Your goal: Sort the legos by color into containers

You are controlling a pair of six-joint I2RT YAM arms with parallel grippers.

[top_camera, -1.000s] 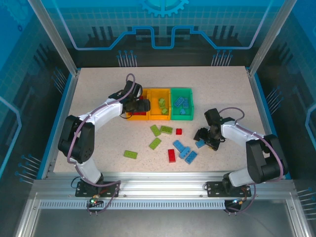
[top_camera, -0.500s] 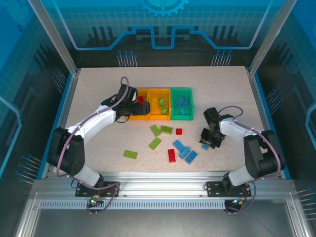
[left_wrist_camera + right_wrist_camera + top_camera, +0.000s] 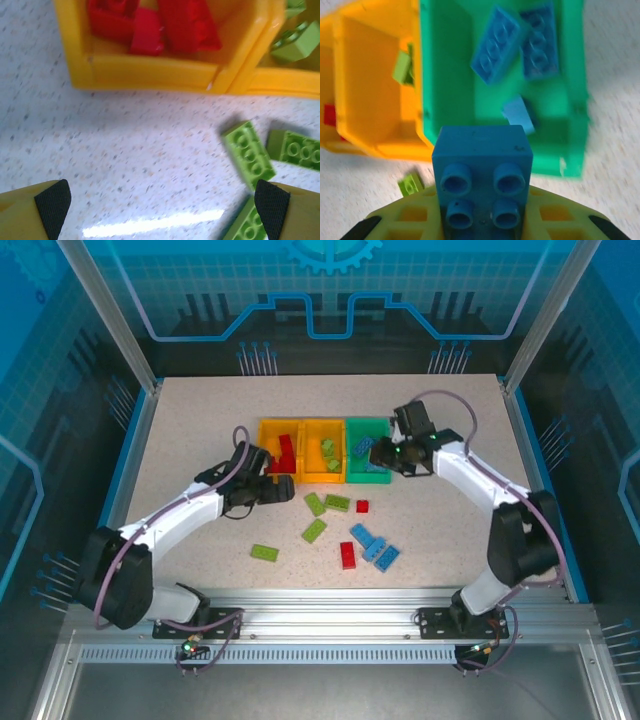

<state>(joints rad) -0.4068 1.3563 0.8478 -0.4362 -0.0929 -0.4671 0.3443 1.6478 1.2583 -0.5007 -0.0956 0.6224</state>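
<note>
Lime, red and blue legos lay loose at lower centre; left gripper hung spread above lime bricks; right gripper clamped blue brick over green bin, upper centre; drop-off step, release judged next.

Robotics laboratory work cell. A speckled tabletop is enclosed by an aluminium extrusion frame and blue-tinted transparent panels printed with gear and circuit motifs. Two cabled robot arms, the left arm and the right arm, are bolted to the front rail.
</note>
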